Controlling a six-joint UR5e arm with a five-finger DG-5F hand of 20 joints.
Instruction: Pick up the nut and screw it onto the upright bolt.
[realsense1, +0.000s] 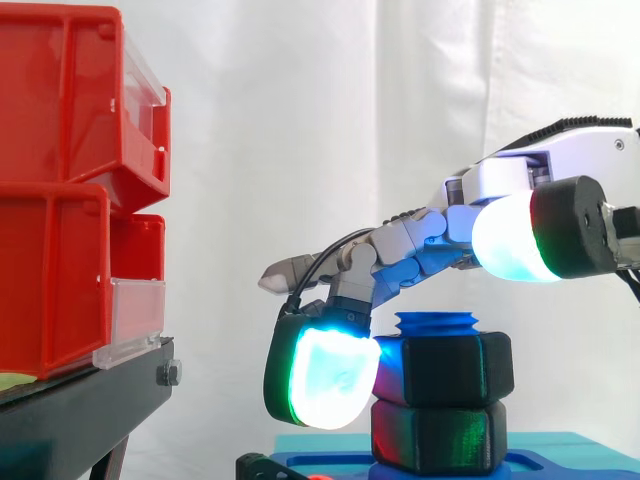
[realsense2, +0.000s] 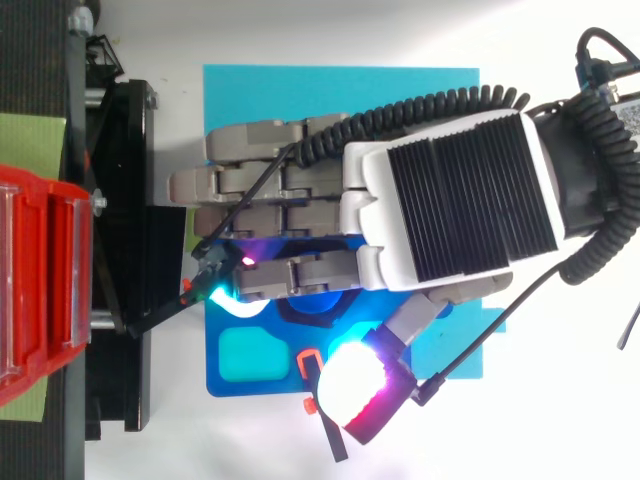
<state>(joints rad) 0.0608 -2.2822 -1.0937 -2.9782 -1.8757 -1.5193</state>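
A blue upright bolt (realsense1: 437, 324) rises from a blue fixture plate (realsense1: 560, 460); its threaded top pokes out above a black hex nut (realsense1: 450, 368). A second black nut (realsense1: 440, 436) sits below that one, at the bolt's foot. My hand (realsense1: 520, 175) reaches in from the right, above the bolt. One finger bends down, and its glowing pad (realsense1: 320, 378) lies against the upper nut's left side. The thumb pad (realsense1: 512, 238) hangs higher, to the right, clear of the nut. From above, my hand (realsense2: 450, 195) covers most of the bolt (realsense2: 320, 303).
Stacked red bins (realsense1: 70, 200) sit on a black stand (realsense1: 90, 400) at the left, close to the fingertips. The blue fixture plate (realsense2: 225, 372) lies on a cyan sheet (realsense2: 340, 90) and has a cyan inset (realsense2: 273, 352).
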